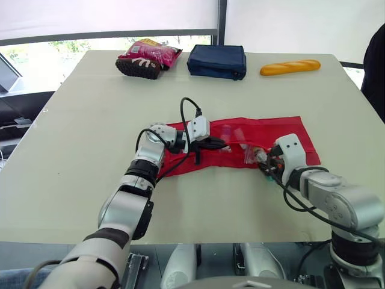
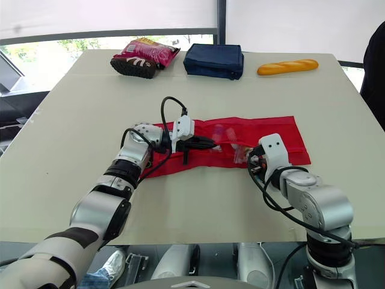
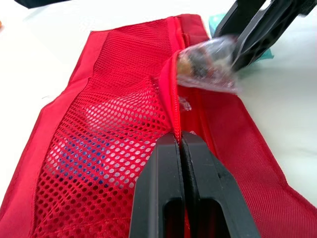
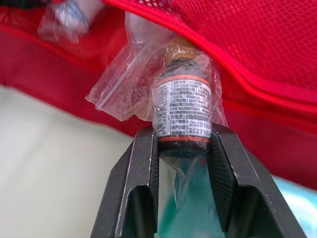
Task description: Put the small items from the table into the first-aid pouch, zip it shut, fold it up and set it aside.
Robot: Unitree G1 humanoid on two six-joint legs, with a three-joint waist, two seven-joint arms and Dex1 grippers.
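Red first-aid pouch [image 1: 271,133] lies flat on the worktop [image 1: 72,180]; left gripper [image 3: 179,141], jaws closed on its limp zip edge; right gripper [image 4: 184,136], jaws clamping a small bagged bottle [image 4: 182,101] at the pouch mouth; likely light, rigid, slippery in film, best held by its body.

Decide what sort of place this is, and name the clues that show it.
Probably an indoor test room or lab: a plain pale table beside a big blind-shaded window, set with unrelated props, a bread loaf, a navy bag and a snack packet, beyond the red first-aid pouch.
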